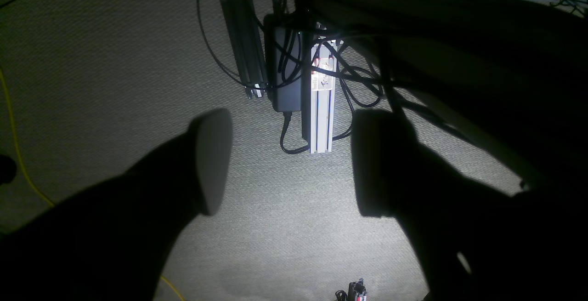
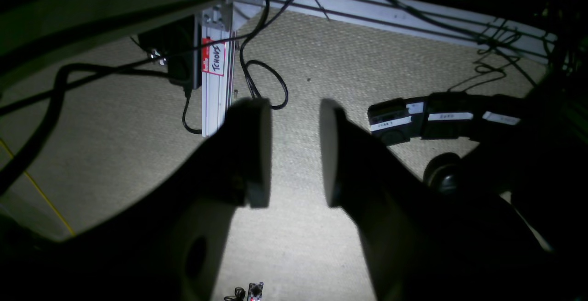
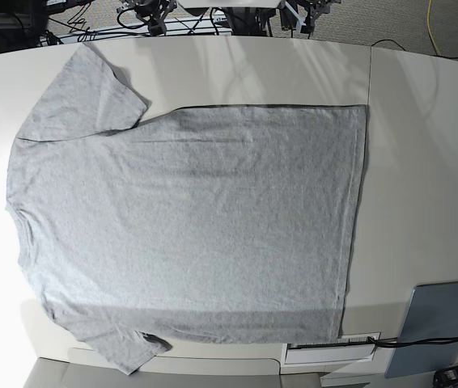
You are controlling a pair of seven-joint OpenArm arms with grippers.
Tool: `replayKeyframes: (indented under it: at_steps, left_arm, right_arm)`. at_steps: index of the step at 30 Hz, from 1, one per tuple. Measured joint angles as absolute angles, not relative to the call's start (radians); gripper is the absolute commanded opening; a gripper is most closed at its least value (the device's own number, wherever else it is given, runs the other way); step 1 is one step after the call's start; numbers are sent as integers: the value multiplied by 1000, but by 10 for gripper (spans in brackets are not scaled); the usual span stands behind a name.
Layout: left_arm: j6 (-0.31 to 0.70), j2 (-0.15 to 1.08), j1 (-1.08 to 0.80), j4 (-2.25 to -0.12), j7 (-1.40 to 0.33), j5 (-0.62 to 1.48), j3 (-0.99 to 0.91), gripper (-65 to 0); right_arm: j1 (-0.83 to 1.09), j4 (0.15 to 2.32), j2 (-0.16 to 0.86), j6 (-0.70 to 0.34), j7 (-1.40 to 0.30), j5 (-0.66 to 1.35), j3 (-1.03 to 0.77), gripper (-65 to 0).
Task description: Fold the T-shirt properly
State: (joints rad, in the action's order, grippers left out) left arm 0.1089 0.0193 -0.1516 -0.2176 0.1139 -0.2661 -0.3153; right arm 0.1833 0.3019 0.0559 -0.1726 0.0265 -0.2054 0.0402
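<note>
Lying flat, plain side up on the worktop (image 3: 423, 121), we note the T-shirt (image 3: 188, 226); both jaws parted, empty, over carpet.

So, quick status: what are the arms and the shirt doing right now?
Left tool open, empty, over carpet. Right tool part open, empty, also off the table. T-shirt spread flat, unfolded. Nothing on it.

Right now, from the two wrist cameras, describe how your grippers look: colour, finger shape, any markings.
Both grippers appear as dark, almost black silhouettes against the lit carpet. The left gripper has two broad fingers tapering to rounded, oval pads; one pad catches light and looks grey. The right gripper has similar flat, rounded pads. No markings or cables show on the fingers themselves.
</note>
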Motion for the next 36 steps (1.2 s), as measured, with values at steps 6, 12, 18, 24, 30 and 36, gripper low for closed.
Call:
replayKeyframes:
  at_steps: [6,12,18,24,30,36]
  left_arm:
    - [109,20,-151,-218,114,-266,-315,-230]
    - [109,20,-151,-218,118,-266,-315,-230]
    - [109,19,-190,-273,132,-266,-315,-232]
    - [176,29,-332,-464,97,-266,-315,-232]
    - [308,50,-508,-748,-13,-120,-315,-232]
    - [312,63,-711,-1074,-43,-104,-314,-232]
  right_arm:
    - [183,302,56,-173,27,-205,40,-465]
    - [183,302,56,-173,27,-205,40,-465]
    - [213,308,63,-167,46,-201,40,-465]
    - [306,342,95,-166,65,-189,40,-465]
    - [469,579,155,-166,-2,-153,40,-465]
    - [741,955,255,-171,-76,-47,42,-465]
